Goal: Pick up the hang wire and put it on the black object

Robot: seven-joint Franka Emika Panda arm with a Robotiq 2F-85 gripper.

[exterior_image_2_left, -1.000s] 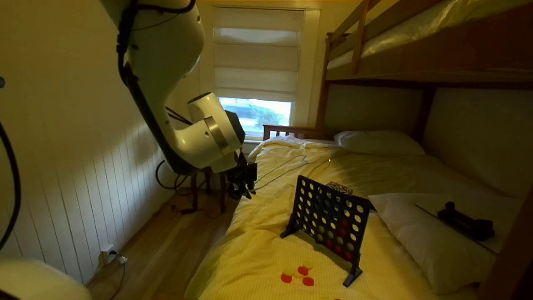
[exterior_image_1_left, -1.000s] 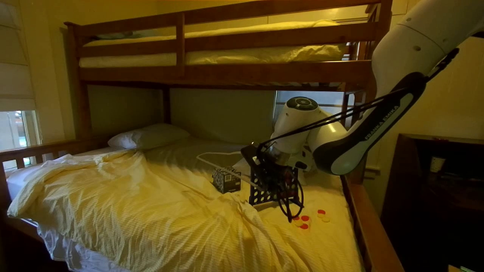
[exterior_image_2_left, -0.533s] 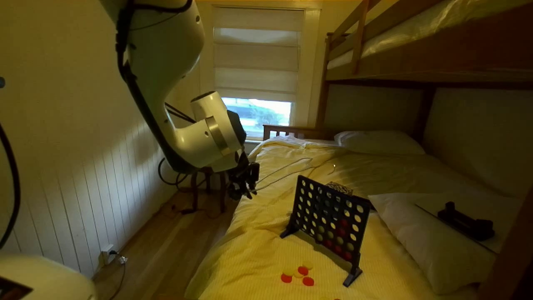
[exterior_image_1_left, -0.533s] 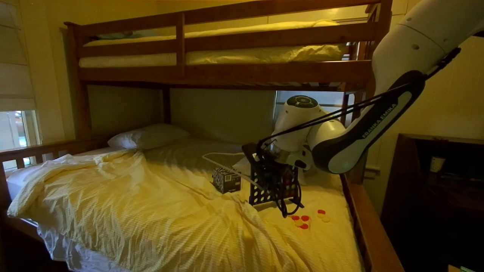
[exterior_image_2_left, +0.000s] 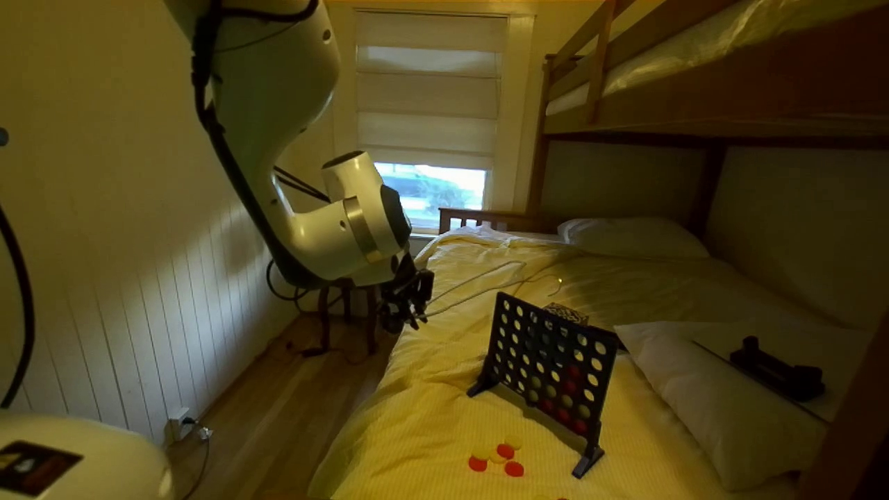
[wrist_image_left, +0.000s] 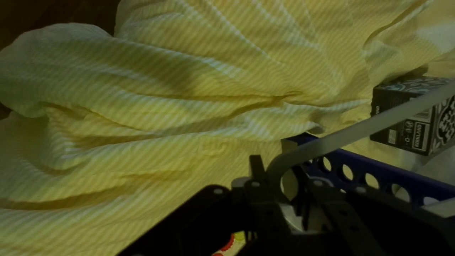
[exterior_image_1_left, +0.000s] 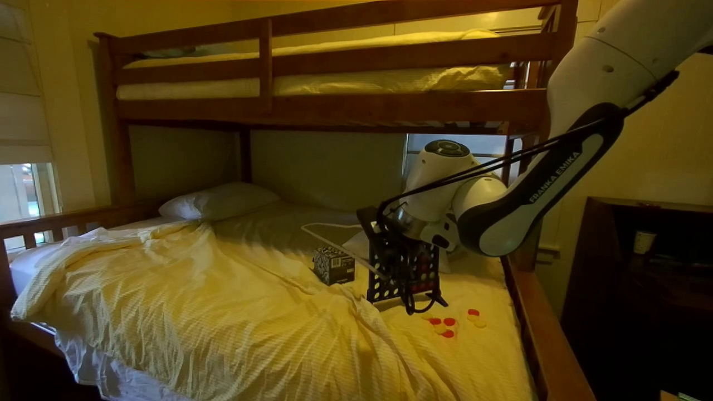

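Note:
The hang wire (wrist_image_left: 330, 142), a pale hanger, has one rounded corner between the fingers of my gripper (wrist_image_left: 278, 172), which is shut on it. From there the wire (exterior_image_2_left: 479, 276) stretches out over the bed, its small hook at the far side. The black object (exterior_image_2_left: 549, 361), an upright grid board with round holes and feet, stands on the yellow cover. My gripper (exterior_image_2_left: 417, 321) is above the bed's edge, apart from the board. In an exterior view the arm's dark parts hide much of the board (exterior_image_1_left: 384, 289). The wrist view shows the board's top edge (wrist_image_left: 384, 169) beyond the fingers.
A dark patterned box (exterior_image_1_left: 334, 266) sits behind the board. Red and yellow discs (exterior_image_2_left: 505, 451) lie in front of it. A pillow (exterior_image_2_left: 694, 389) bearing a black item (exterior_image_2_left: 774, 371) is beside it. The upper bunk's rail (exterior_image_1_left: 334, 113) runs overhead. Rumpled cover (exterior_image_1_left: 223, 301) fills the bed.
The hang wire has swung slightly toward the board, its far end shifting right in both exterior views. My gripper has moved only a little. The black cable loop below the wrist has drawn up.

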